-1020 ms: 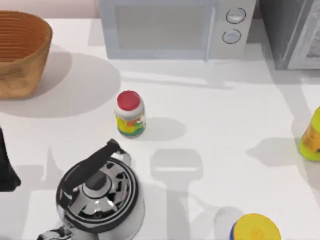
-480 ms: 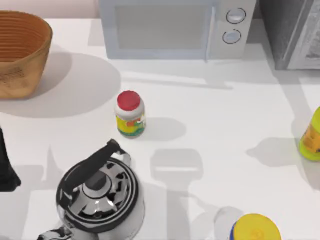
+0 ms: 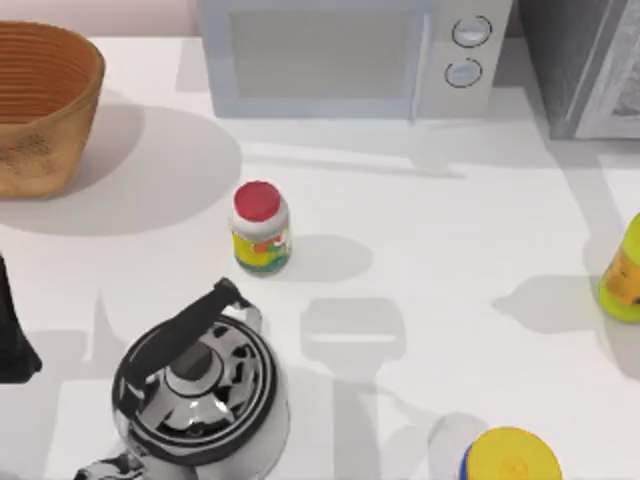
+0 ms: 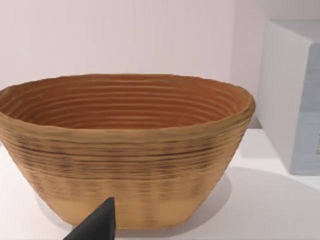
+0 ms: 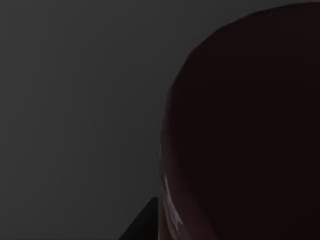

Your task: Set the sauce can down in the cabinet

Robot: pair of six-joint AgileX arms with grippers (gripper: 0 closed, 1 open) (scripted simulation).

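Your right wrist view is dark. The cabinet (image 3: 580,65) stands at the table's far right corner; placement and either gripper's state cannot be told. Your left arm sits parked at the left edge, facing the basket (image 4: 125,150).

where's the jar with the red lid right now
In the top view the red-lidded jar stands upright left of the table's middle, between the microwave behind it and the kettle in front.

Top view: bright, even light on the white table (image 3: 450,230); soft shadows fall right of the red-lidded jar (image 3: 260,228) and basket (image 3: 45,105). The kettle (image 3: 200,395) shows glare. The right wrist view is dark.
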